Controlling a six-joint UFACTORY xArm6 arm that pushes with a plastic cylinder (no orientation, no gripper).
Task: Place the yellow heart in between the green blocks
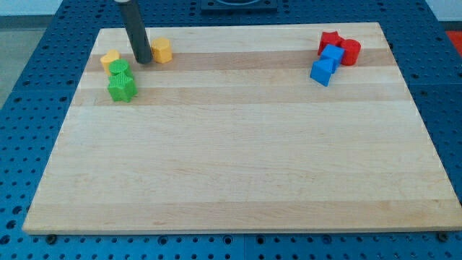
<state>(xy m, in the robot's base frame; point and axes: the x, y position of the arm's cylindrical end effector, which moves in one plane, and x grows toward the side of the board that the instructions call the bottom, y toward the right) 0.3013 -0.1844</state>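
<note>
My tip point(143, 60) rests on the board near its top left corner, just left of a yellow block point(162, 50), close to touching it. Another yellow block point(110, 59) lies further left; it is the heart. Right below that one a small green block point(119, 68) touches it. A green star-shaped block point(122, 87) sits right below the small green one, touching it. My tip is to the right of and slightly above the green blocks.
At the board's top right lies a cluster: a red star-like block point(329, 41), a red round block point(350, 51), and two blue blocks point(333, 55) point(323, 71). The wooden board point(238, 159) lies on a blue perforated table.
</note>
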